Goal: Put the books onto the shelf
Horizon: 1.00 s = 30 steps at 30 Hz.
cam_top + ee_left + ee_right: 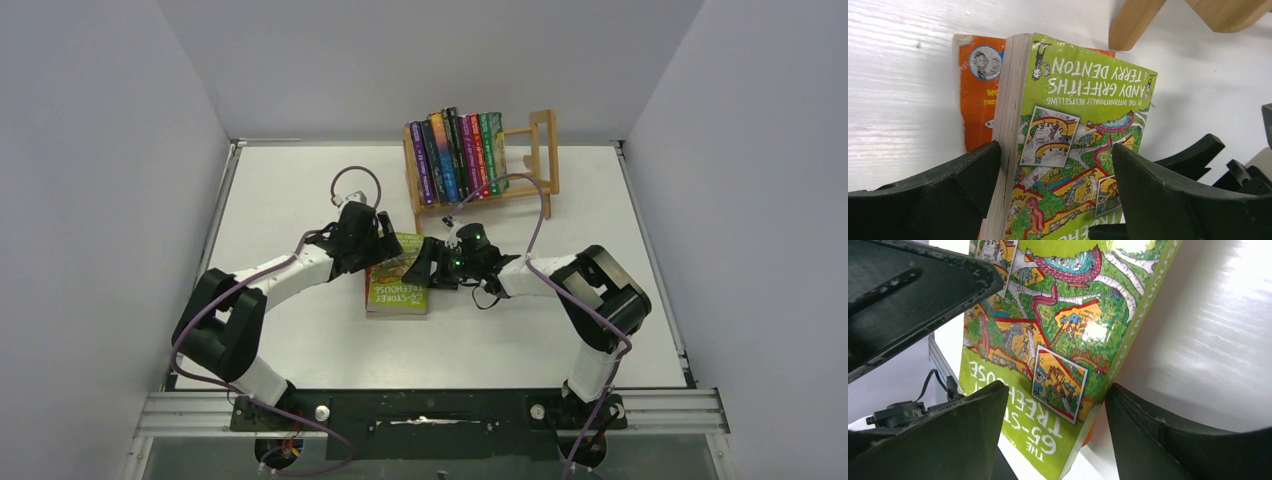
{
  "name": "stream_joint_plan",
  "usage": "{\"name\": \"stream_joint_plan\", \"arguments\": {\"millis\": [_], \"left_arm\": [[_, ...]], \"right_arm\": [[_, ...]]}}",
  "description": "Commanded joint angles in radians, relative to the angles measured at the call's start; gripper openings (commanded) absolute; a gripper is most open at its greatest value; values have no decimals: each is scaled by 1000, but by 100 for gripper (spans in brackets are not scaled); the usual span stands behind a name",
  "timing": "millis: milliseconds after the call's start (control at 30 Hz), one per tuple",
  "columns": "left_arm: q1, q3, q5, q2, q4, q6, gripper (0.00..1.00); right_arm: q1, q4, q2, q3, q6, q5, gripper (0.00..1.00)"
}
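"What's on the shelf (545, 150)?"
"A row of upright books (455, 155), at the worktop's (300, 180) far edge."
"And the green book (398, 285)?"
"Cartoon cover up, flat on an orange book (978, 100), mid-worktop. My left and right jaws stand spread over it."

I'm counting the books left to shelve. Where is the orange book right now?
In the left wrist view the orange book lies flat on the table, mostly covered by the green book, close to a wooden foot of the shelf.

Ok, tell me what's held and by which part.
Nothing looks gripped: left gripper and right gripper stand open, straddling edges of the green book, which lies on the orange book.
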Motion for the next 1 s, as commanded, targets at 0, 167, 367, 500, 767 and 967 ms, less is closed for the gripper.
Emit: {"name": "stream_joint_plan", "arguments": {"millis": [0,167,367,500,767,967], "left_arm": [[-54,42,121,18,68,-64,81],[-60,46,125,28,72,-65,81],[-78,43,134,39,82,-74,81],[-91,36,146,50,96,-86,81],[-119,45,183,93,122,-103,81],[-120,55,189,112,101,-99,81]], "right_arm": [[4,56,-20,-5,9,17,71],[-4,62,-25,-24,11,19,72],[-9,166,-27,-60,53,-5,71],[-15,250,-53,-94,87,-25,71],[-19,302,-115,-115,88,-34,69],[-23,307,-153,-118,86,-33,68]]}}
